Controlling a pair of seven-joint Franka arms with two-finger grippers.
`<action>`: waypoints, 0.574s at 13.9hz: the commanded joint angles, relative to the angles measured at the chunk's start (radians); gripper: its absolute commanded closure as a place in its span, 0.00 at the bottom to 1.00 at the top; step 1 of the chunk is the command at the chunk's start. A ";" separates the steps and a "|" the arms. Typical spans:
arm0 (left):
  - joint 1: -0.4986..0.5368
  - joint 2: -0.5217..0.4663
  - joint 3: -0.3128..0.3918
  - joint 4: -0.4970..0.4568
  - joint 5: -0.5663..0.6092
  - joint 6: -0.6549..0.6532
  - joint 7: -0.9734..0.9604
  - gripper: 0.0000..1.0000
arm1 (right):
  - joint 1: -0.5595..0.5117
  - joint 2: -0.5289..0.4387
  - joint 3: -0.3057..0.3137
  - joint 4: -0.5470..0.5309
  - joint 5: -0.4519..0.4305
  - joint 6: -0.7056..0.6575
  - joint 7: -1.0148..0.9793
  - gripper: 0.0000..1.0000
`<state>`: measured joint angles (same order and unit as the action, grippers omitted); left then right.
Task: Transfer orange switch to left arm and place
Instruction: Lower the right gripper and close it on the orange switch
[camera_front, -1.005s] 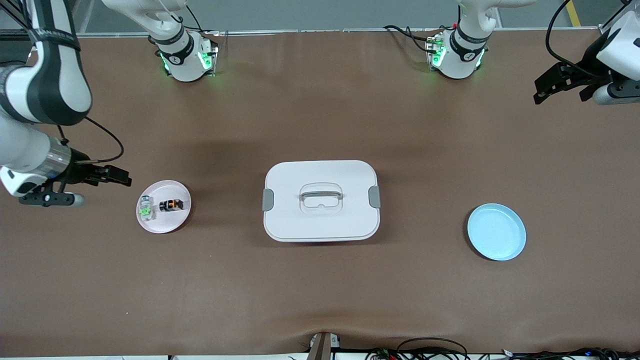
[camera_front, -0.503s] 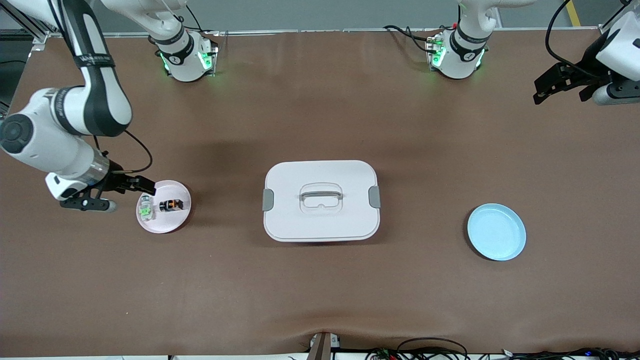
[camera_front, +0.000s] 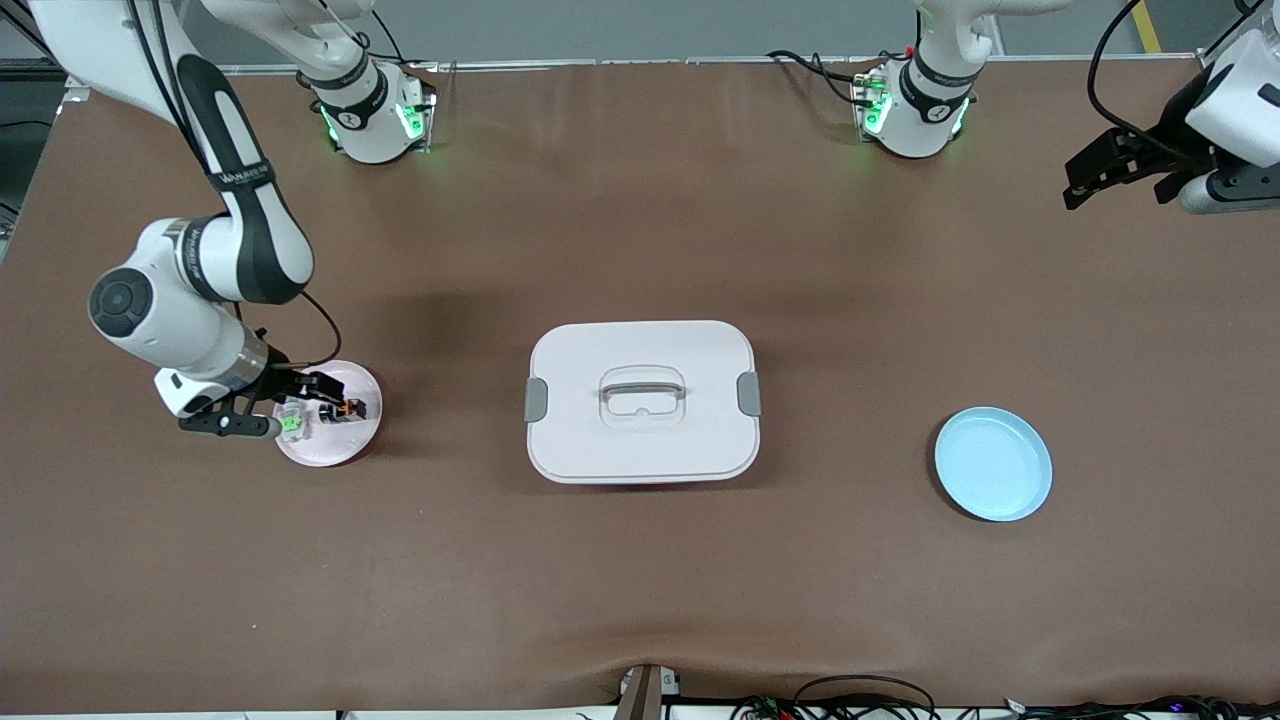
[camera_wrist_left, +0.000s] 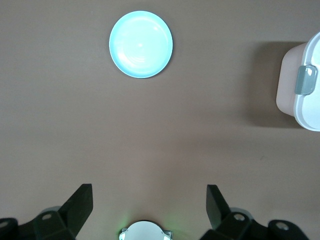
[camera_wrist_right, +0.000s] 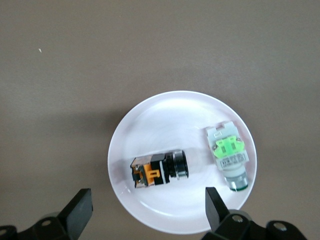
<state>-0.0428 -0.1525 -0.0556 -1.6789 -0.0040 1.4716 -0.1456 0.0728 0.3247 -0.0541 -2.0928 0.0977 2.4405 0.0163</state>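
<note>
The wide-open right gripper (camera_front: 318, 392) hovers over the pale pink round plate (camera_front: 355, 445), where the small black orange-centred switch (camera_wrist_right: 159, 169) lies on its side across the jaws' gap, while the wide-open left gripper (camera_front: 1100, 175) waits.

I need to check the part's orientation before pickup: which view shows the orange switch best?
The right wrist view: the small black orange-centred switch lies unobstructed on its white plate. The front view shows it tiny; the left wrist view misses it.

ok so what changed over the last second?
The right gripper came down and is now over the pink plate, jaws open, above the orange switch. Nothing gripped. Left gripper, box, blue plate and green switch stayed put.
</note>
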 joint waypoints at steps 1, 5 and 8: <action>0.009 -0.004 -0.004 -0.002 0.006 0.003 0.026 0.00 | 0.008 0.045 -0.006 -0.023 0.013 0.095 -0.036 0.00; 0.007 -0.004 -0.004 -0.004 0.007 0.003 0.026 0.00 | 0.010 0.097 -0.006 -0.024 0.013 0.150 -0.039 0.00; 0.007 -0.009 -0.006 -0.004 0.007 0.003 0.026 0.00 | 0.016 0.134 -0.006 -0.024 0.013 0.183 -0.039 0.00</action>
<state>-0.0428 -0.1525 -0.0557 -1.6805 -0.0040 1.4718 -0.1441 0.0744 0.4402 -0.0538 -2.1145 0.0977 2.5961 -0.0101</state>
